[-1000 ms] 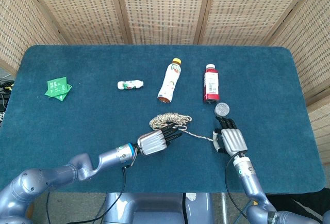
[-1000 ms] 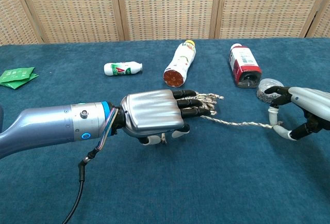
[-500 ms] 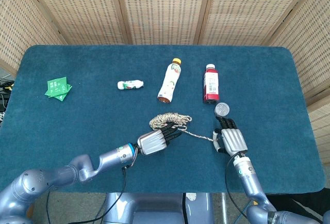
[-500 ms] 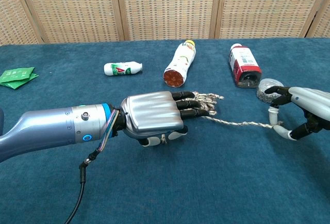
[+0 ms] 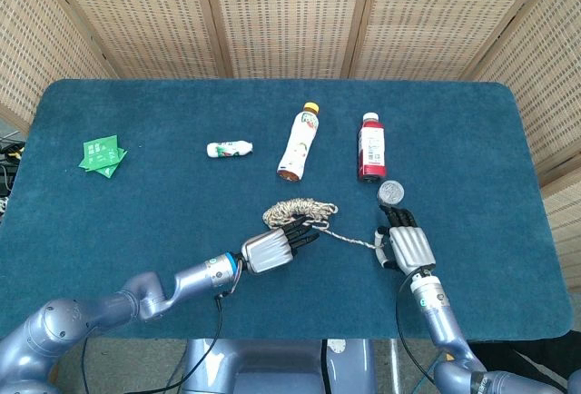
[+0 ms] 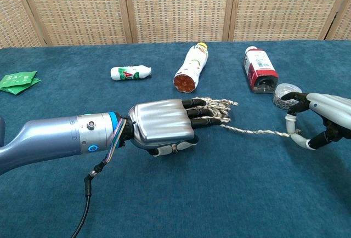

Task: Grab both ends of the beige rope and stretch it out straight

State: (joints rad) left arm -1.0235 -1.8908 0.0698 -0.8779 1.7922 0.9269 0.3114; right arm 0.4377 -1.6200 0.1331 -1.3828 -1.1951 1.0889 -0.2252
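The beige rope (image 5: 300, 207) lies partly bunched in a loose coil at the table's middle, with one strand (image 6: 255, 132) running right. My left hand (image 5: 270, 249) lies palm down beside the coil, its dark fingers (image 6: 200, 112) reaching onto it. A short bit of rope shows under the palm at the thumb, pinched there. My right hand (image 5: 406, 244) pinches the strand's far end between thumb and a finger (image 6: 289, 119). The left hand (image 6: 162, 125) fills the chest view's middle; the right hand (image 6: 321, 120) is at its right edge.
Behind the coil lie a tall yellow-capped bottle (image 5: 298, 143) and a red bottle (image 5: 370, 147). A round silver lid (image 5: 391, 192) sits just beyond my right hand. A small white bottle (image 5: 229, 149) and green packets (image 5: 102, 154) lie further left on the blue table (image 5: 508, 140).
My left hand has barely moved, its fingertips still on the coil. The right hand and the strand's end have stayed put.
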